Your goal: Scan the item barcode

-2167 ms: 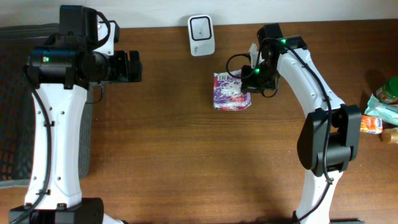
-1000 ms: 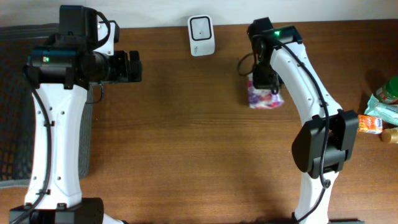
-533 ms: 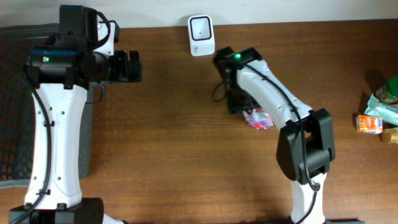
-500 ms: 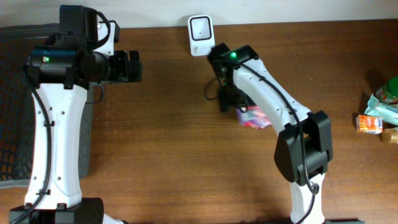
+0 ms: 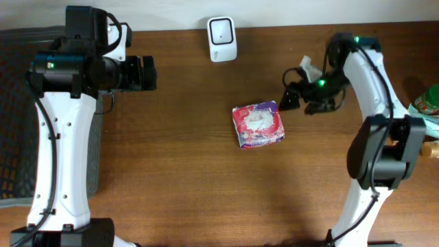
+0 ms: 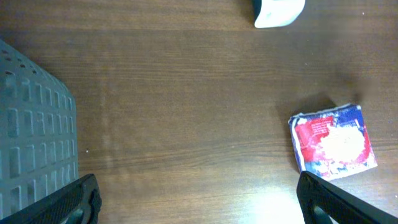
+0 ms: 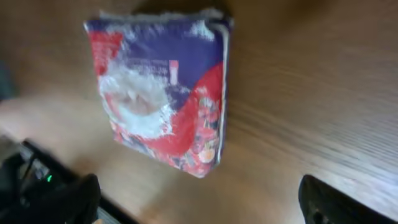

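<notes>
The right tool (image 5: 287, 101) hangs wide and empty, and the red-and-blue packet (image 5: 258, 126) lies free on the table (image 5: 178, 185) just ahead of its tips. The step in hand looks like pick-up: close on the packet, then show its barcode to the white scanner (image 5: 222, 30) farther off.

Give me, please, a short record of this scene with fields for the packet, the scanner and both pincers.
packet: red and blue, lying flat on the table, held by nothing
scanner: white, at the table's far edge, apart from the packet
right pincer: open, empty, beside the packet, not touching it
left pincer: open, empty, well away from the packet
basket: grey, at the left side
</notes>
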